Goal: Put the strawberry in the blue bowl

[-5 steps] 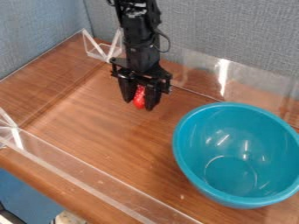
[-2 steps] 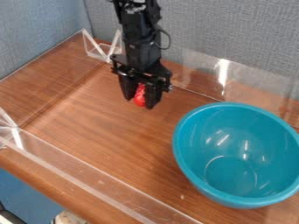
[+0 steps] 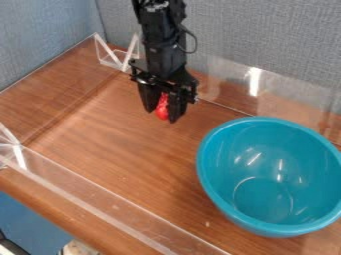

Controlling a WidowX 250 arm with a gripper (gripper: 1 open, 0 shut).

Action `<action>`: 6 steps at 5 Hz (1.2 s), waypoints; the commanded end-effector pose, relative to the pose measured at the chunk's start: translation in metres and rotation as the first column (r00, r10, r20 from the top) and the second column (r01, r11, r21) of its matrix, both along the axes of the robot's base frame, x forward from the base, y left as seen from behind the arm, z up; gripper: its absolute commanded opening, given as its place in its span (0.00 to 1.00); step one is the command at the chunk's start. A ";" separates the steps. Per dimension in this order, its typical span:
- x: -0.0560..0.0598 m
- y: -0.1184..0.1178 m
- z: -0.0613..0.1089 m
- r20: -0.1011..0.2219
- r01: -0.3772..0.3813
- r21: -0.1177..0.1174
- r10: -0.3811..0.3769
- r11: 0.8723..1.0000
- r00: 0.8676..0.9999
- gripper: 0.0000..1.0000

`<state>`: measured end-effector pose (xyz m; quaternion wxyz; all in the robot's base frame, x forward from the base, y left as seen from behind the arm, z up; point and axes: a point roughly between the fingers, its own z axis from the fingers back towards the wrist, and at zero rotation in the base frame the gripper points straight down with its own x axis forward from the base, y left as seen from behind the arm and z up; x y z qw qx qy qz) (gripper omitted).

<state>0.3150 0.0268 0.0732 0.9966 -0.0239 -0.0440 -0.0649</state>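
The small red strawberry point(image 3: 166, 108) hangs between the black fingers of my gripper point(image 3: 164, 106), which points straight down over the wooden table and is shut on it. The fruit is lifted a little off the wood. The large teal-blue bowl point(image 3: 270, 175) stands empty at the front right, well to the right of and nearer than the gripper.
A clear plastic wall point(image 3: 80, 189) rings the wooden table point(image 3: 94, 120), with upright panels at the back left and back right. A grey-blue partition stands behind the arm.
The gripper with the strawberry has lifted slightly. The bowl has not moved.
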 end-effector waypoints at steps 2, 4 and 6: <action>-0.001 -0.020 0.040 0.108 0.061 0.015 -0.063 0.998 0.992 0.00; -0.026 -0.086 0.106 0.197 0.214 0.049 -0.220 0.976 0.955 0.00; -0.070 -0.153 0.086 0.136 0.367 0.029 -0.367 0.930 0.920 0.00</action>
